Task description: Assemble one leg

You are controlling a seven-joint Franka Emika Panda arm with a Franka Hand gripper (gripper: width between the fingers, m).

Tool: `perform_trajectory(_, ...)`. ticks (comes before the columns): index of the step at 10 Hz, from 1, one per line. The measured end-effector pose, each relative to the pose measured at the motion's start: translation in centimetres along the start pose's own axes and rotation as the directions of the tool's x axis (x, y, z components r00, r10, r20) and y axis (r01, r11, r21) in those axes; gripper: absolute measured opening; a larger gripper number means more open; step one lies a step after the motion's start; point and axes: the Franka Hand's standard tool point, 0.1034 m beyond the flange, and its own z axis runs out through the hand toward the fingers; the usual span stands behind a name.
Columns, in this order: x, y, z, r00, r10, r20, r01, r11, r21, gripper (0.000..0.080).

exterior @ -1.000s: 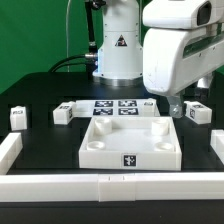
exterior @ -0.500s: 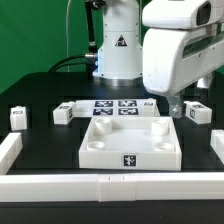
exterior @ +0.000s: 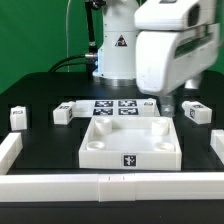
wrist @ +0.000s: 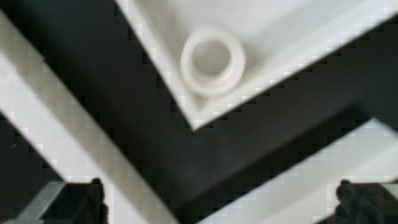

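Four legs show in the exterior view: one (exterior: 17, 117) at the far left, one (exterior: 63, 113) left of the marker board, one (exterior: 196, 112) at the board's right end, one at the right. The white square panel (exterior: 130, 150) lies in the middle. The arm's hand (exterior: 170, 50) hangs by the panel's near right corner, and its fingers are mostly hidden there. In the wrist view my gripper (wrist: 222, 205) is open and empty, with its dark fingertips (wrist: 80, 200) wide apart. It is by a panel corner with a round socket (wrist: 214, 62). No leg shows in the wrist view.
The marker board (exterior: 112, 107) lies behind the panel. White border rails run along the left (exterior: 8, 150), front (exterior: 110, 186) and right (exterior: 217, 148). In the wrist view a white strip (wrist: 71, 110) crosses the black table beside the panel corner.
The arm's hand has shifted a little toward the exterior view's left. The panel and the legs have not moved.
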Motion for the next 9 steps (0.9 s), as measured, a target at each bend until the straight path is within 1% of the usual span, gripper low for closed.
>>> perform_trajectory(1, -1.9, -0.9, 0.8, 0.995, -0.103, 0.004, 0.103, 0.995, 0.002, 0.065)
perform_trajectory(2, -3.4, -1.5, 1.3, 0.985, -0.175, 0.009, 0.175, 0.985, 0.012, 0.065)
perform_trajectory(3, -4.0, -1.8, 1.4, 0.983, -0.183, 0.021, 0.182, 0.983, 0.029, 0.065)
perform_trajectory(4, -3.8, -1.7, 1.4, 0.984, -0.176, 0.02, 0.176, 0.984, 0.026, 0.065)
perform_trajectory(7, -3.9, -1.7, 1.5, 0.984, -0.176, 0.021, 0.175, 0.984, 0.027, 0.065)
perform_trajectory(8, -4.1, -1.8, 1.5, 0.981, -0.192, 0.02, 0.192, 0.981, 0.027, 0.065)
perform_trajectory(9, -5.0, -2.4, 1.8, 0.974, -0.226, 0.018, 0.225, 0.974, 0.027, 0.065)
